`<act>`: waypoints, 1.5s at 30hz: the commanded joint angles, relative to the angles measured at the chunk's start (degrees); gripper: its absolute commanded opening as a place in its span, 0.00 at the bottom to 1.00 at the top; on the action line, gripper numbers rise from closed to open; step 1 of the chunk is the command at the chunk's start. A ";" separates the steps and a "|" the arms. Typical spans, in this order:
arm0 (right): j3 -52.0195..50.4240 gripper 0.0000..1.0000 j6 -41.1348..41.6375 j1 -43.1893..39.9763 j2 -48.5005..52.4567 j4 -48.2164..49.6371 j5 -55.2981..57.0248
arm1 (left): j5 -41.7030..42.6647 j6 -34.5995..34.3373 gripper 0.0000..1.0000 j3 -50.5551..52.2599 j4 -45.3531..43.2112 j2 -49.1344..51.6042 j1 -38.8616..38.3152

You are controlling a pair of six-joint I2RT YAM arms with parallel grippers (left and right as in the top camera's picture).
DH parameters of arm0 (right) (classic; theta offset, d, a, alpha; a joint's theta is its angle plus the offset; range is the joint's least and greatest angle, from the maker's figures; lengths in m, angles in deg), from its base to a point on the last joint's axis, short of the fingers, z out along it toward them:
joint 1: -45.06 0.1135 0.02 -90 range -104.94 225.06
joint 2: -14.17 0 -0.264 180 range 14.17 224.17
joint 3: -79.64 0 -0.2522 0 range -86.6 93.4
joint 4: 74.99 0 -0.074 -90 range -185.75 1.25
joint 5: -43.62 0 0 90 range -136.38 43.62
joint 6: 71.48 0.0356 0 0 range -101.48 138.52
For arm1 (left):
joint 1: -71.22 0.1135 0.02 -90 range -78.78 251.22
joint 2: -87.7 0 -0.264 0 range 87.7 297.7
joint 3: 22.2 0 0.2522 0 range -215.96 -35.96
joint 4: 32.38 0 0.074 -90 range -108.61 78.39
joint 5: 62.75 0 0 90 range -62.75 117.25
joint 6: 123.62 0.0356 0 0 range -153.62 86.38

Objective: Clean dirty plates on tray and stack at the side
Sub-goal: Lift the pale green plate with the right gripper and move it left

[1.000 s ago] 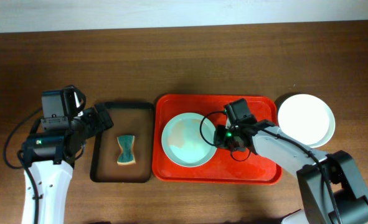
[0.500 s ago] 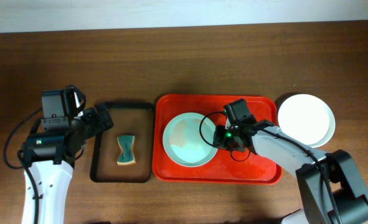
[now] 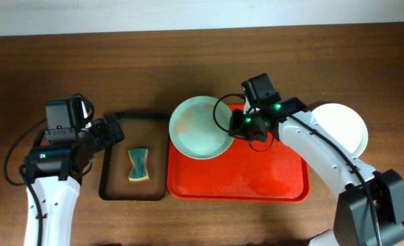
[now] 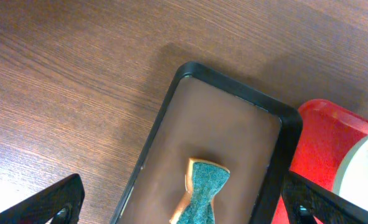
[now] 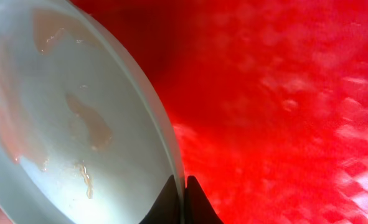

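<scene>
left gripper [image 4: 184, 208]: fingers spread, over the black tray [image 3: 115, 184] holding a teal sponge [image 3: 139, 165]. green plate [image 3: 200, 128]: smeared, tilted over the red tray's [image 3: 256, 181] far-left corner, rim pinched by the right gripper [image 3: 237, 125]; arm angled leftward. white plate [image 3: 338, 128]: on table, right of tray.

Even, bright overhead light; soft shadows on the bench [image 3: 188, 61]. Glare mottles the red tray [image 5: 296, 93]; the right-wrist close-up is soft and blurred.
</scene>
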 commanded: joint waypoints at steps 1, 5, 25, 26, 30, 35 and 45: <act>1.11 0.04 1.99 2.71 0.24 3.37 -6.27 | -0.20 -0.76 0.99 -0.48 0.00 -0.39 0.20; 1.11 0.04 5.81 5.22 0.26 4.00 -7.56 | -0.20 -0.76 0.99 -0.48 0.00 -0.39 0.20; 7.80 0.04 1.42 6.88 -0.02 4.35 10.99 | -0.20 -0.76 0.99 -0.48 0.00 -0.39 0.20; 9.84 0.04 0.79 7.26 0.07 2.27 12.81 | -0.20 -0.76 0.99 -0.48 0.00 -0.39 0.20; 14.91 0.04 0.17 10.99 0.26 -1.22 20.76 | -0.20 -0.76 0.99 -0.48 0.00 -0.39 0.20; 15.37 0.04 0.20 18.60 1.92 0.81 33.16 | -0.20 -0.76 0.99 -0.48 0.00 -0.39 0.20; 15.37 0.04 -13.68 29.90 7.37 14.23 56.52 | -0.20 -0.76 0.99 -0.48 0.04 -0.39 0.20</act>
